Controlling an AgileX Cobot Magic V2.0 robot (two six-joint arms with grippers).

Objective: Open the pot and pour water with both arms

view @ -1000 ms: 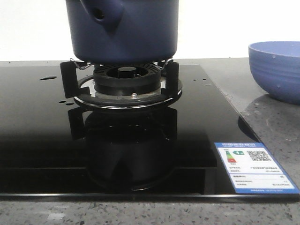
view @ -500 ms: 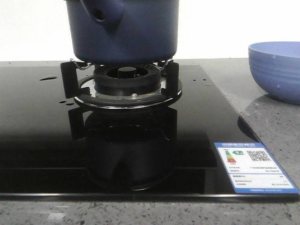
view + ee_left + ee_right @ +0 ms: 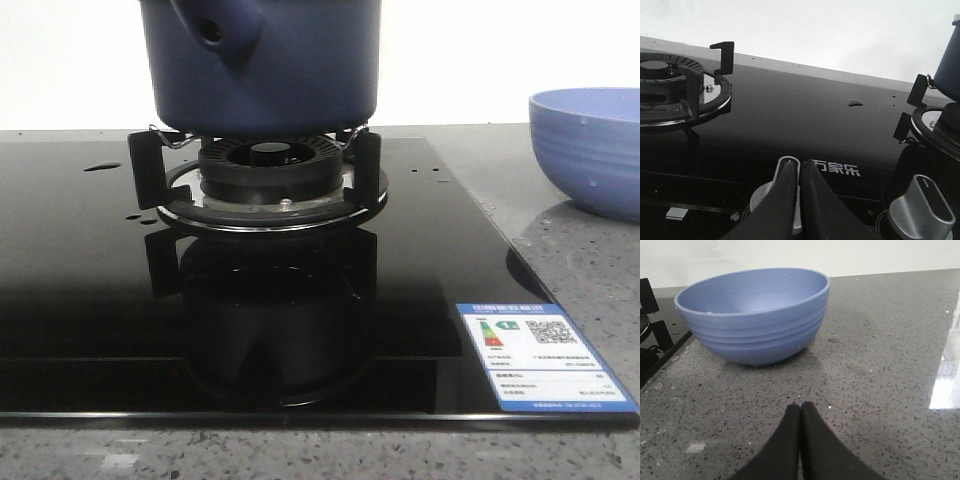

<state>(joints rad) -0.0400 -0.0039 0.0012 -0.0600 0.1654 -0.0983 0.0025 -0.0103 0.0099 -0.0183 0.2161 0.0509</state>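
Nothing has shifted since the earlier frames: the pot [image 3: 262, 62] sits on the burner [image 3: 268, 168] of the hob [image 3: 90, 280]. The left end effector [image 3: 799, 175] and right end effector [image 3: 800, 417] are both pressed closed, empty, the right one low over the surface [image 3: 880, 365] near the bowl [image 3: 754, 315].

The pot [image 3: 262, 62] (on its burner [image 3: 265, 175]) sits as before; nothing visibly moved.

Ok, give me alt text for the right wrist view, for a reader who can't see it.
A light blue ribbed bowl sits upright on a speckled grey countertop, apparently empty. The right gripper points toward it from short of it, its dark fingers pressed together and holding nothing. The black stove's edge shows beside the bowl.
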